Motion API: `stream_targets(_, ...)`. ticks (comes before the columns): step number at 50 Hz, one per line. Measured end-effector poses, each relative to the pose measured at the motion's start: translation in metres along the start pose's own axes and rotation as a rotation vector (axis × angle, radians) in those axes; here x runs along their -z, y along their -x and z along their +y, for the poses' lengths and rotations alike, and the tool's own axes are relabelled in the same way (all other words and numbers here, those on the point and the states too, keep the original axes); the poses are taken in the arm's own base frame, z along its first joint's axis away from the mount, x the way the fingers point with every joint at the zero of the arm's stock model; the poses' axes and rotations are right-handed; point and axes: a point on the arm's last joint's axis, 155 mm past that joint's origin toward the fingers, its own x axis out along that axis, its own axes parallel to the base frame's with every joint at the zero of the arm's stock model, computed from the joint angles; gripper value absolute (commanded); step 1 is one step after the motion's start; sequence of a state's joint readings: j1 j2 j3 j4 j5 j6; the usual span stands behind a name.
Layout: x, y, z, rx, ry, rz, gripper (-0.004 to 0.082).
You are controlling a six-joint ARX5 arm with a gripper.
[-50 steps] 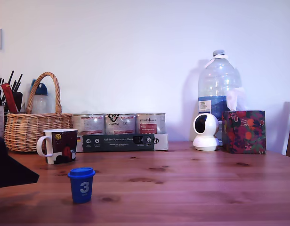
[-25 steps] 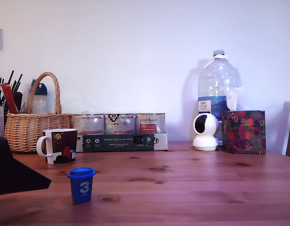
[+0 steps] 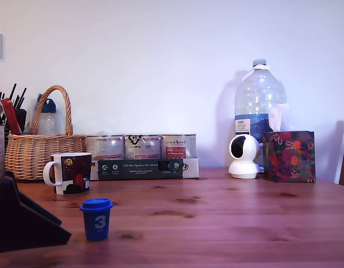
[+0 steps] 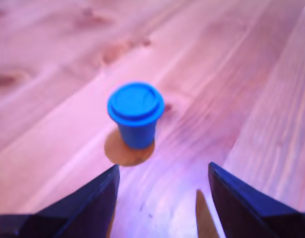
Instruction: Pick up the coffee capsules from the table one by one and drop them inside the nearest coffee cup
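One blue capsule (image 3: 96,219) is seen upright on the table (image 3: 228,218), lower left of the exterior frame, just in front of the mug (image 3: 68,173). The gripper (image 4: 162,173) is part open, short of it.

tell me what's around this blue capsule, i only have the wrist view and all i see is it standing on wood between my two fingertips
Observer: In the exterior view the coffee cup stands behind the blue capsule, a bit toward that view's left, on the same table.
Operator: which way is its handle
Observer: The white handle points to the exterior view's left, away from the capsule.
Operator: anything written on the capsule
Observer: A white "3" on its side, facing the exterior camera.
Operator: where's my gripper in that view
Observer: The gripper is only a dark shape at the exterior view's lower left, apart from the capsule.
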State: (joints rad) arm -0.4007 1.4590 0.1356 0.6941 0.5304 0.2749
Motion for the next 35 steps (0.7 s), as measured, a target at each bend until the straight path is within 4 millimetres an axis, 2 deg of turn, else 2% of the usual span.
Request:
stream_targets(15,-0.021,-0.011,0.014,-0.007,-0.009,0.019,0.0515)
stream_targets(19,-0.019,-0.015,0.016,-0.003,-0.002,0.032,0.0515)
stream_targets(28,-0.003,-0.026,0.012,0.028,0.007,0.090,0.0515)
stream_targets(35,-0.014,-0.034,0.013,0.033,-0.022,0.078,0.0515)
